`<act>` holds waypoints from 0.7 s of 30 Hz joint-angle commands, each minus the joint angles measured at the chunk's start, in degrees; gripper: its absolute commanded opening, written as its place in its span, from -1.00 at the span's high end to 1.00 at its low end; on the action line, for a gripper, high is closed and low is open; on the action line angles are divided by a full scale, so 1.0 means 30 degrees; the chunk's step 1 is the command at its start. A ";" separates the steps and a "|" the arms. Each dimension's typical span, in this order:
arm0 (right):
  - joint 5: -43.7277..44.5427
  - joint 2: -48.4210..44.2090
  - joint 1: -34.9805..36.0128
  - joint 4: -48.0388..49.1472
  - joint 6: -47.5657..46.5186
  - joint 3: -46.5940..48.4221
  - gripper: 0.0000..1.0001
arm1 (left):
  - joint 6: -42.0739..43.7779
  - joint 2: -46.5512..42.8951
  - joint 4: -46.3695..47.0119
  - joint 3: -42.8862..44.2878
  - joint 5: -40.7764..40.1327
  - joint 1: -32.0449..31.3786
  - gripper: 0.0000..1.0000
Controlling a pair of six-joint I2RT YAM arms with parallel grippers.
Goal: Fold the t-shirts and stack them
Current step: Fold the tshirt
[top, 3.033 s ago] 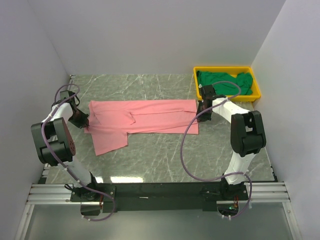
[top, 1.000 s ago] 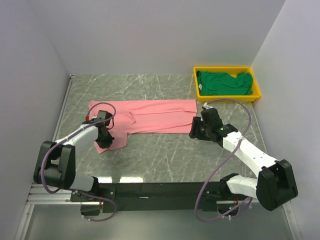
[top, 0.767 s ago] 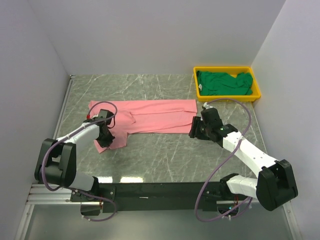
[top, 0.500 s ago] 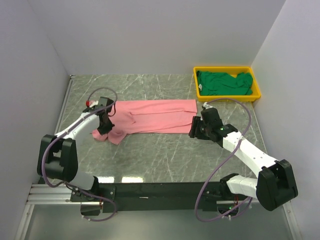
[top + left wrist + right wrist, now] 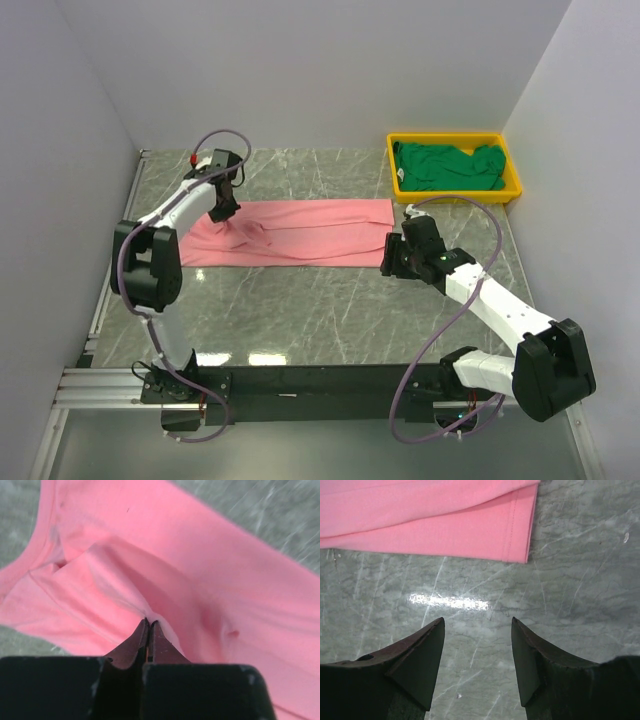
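Jaws of the left gripper [image 5: 148, 626] are closed tight on a pinch of the pink t-shirt [image 5: 300, 232], and the cloth rises in a ridge to the tips. The grip sits near the far left end of the garment, apparently taken so that a loose flap can be laid over the body as a fold. Jaws of the right gripper [image 5: 477, 625] stand wide apart and hold nothing. They are poised over bare worktop [image 5: 320, 310] just off the near right corner of the hem, judged ready to pin or take that corner. The garment lies flat as a long strip across the middle of the worktop. Unfolded, the dark green t-shirt [image 5: 447, 166] sits bunched in the yellow tray [image 5: 452, 137] at the far right, well apart from the pink one. Folding is judged part done and stacking not begun
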 commanded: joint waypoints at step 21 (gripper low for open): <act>-0.0249 0.1198 0.0125 0.0810 -0.0145 0.0443 -0.16 | 0.0218 0.3551 0.0000 0.4278 -0.1083 0.0546 0.92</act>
